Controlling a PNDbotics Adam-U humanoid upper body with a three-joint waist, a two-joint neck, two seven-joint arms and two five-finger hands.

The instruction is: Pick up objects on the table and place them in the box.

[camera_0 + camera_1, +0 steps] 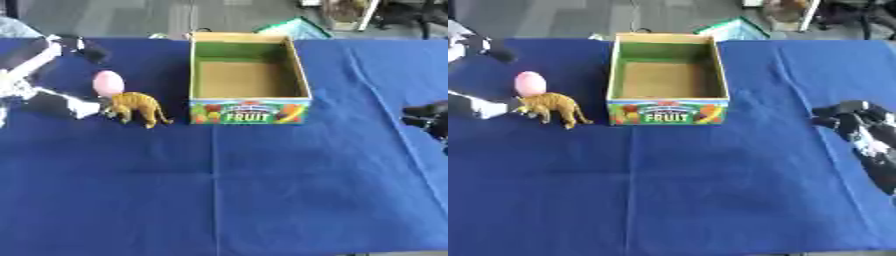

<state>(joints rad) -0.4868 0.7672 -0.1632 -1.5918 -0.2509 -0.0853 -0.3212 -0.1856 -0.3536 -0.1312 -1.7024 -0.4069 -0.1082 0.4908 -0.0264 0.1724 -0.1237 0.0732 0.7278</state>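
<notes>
Fingers [83, 107] of the left hand [52, 102] spread wide at the bench's left side: one reaches toward the head of the tiger [136, 107], touching it or nearly so, and another [92, 50] extends above and behind the egg [108, 83]. Nothing is grasped; this hand is released. Contact with the tiger cannot be confirmed.

Tiger: orange toy, standing upright on the blue cloth [262, 190], just left of the box [249, 111]. Egg: pink, directly behind the tiger, touching or almost touching it.

Box: open-topped cardboard, green inner walls, "FRUIT" printed on its front panel, positioned at centre-rear of the bench. Its interior shows only bare floor.

Right hand [859, 125] lies at the bench's right edge, well apart from the box. Its finger state cannot be determined.
</notes>
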